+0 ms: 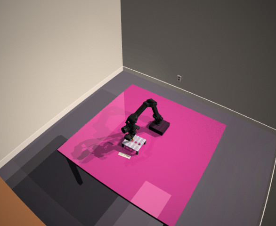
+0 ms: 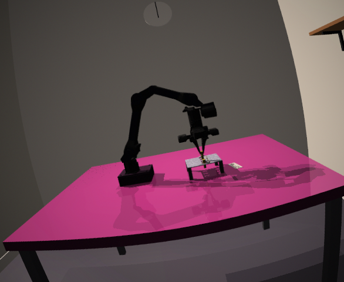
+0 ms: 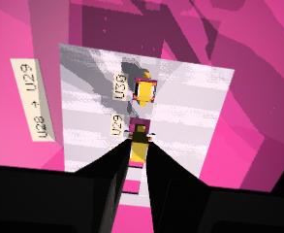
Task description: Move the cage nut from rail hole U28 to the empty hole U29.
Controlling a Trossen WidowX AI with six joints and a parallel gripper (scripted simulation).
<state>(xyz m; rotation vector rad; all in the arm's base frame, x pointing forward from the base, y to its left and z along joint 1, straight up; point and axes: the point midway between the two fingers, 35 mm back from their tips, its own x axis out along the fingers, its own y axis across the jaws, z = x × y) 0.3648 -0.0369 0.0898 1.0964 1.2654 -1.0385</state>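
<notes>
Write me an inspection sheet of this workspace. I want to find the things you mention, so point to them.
Surface: glossy pink table [image 1: 172, 155] [image 2: 166, 194], shadows across it.
Job's things: pale rail plate [image 1: 140, 146] [image 2: 193, 163] [image 3: 180, 107] on black legs; one nut [image 3: 144, 90] at U30; the other nut [image 3: 139, 152] between the fingertips; U29's seating unclear.
Clutter: a "U28 → U29" label [image 1: 124, 155] [image 2: 235, 165] [image 3: 33, 100] beside the plate.
Gripper [image 1: 132, 139] [image 2: 201, 154] [image 3: 140, 142]: shut on the other nut.
Cables: nothing seen.
Surroundings: wall outlet [image 1: 179, 78], wooden shelf [image 1: 9, 201] [image 2: 336, 22].
</notes>
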